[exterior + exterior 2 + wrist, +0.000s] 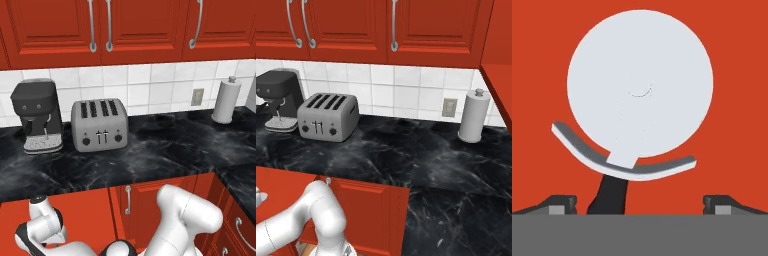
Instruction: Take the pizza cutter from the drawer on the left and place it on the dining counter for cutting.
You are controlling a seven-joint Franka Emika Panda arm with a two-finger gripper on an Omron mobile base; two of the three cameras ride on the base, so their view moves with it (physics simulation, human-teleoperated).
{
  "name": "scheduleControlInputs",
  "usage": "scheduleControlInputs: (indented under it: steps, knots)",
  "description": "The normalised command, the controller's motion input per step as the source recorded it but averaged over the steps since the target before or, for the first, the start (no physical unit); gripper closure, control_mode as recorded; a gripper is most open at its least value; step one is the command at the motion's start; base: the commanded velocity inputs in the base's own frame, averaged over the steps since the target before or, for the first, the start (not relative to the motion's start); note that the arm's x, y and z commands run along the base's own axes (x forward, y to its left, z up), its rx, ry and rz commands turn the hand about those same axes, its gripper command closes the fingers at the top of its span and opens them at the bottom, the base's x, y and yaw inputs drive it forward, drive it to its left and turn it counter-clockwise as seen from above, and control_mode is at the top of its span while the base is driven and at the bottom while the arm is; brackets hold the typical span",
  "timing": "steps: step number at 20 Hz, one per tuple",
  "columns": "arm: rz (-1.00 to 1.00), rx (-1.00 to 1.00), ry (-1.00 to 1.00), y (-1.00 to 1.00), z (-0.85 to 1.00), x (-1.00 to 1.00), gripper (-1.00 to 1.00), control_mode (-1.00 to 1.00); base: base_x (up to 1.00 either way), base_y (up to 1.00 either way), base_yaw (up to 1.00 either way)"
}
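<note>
**Hand poised over the pizza cutter in the drawer**

The hand (pixel 640 205) hangs right above the pizza cutter (pixel 640 82), its two dark fingertips (pixel 558 204) spread wide apart, one at each side of the cutter's handle and touching nothing. The cutter lies flat on the plain red floor of the drawer (pixel 737 100), its black handle pointing toward the hand and running in between the fingertips.

The cutter looks small, light and stiff. The wheel is thin, smooth and likely slippery, with a sharp rim, so it makes a poor place to pinch. The short black handle is the better hold: narrow enough for the fingers to close across it, and probably less slick.

The wheel is a round, pale silvery-white disc with a faint hub mark at its middle. A curved grey guard crosses below it, where the handle joins.

Beyond, a toaster (pixel 98 124) and coffee machine (pixel 37 115) stand on the black bench (pixel 165 150).
</note>
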Motion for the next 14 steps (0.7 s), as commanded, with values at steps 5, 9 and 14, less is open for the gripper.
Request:
scheduleControlInputs:
  steps: [5, 9, 14]
  knots:
    - [-0.01, 0.0, 0.0, 0.0, 0.02, 0.05, -1.0, -1.0, 0.0, 0.0, 0.0]
    - [-0.01, 0.0, 0.0, 0.0, 0.03, 0.03, -1.0, -1.0, 0.0, 0.0, 0.0]
    - [-0.01, 0.0, 0.0, 0.05, 0.0, 0.04, -1.0, -1.0, 0.0, 0.0, 0.0]
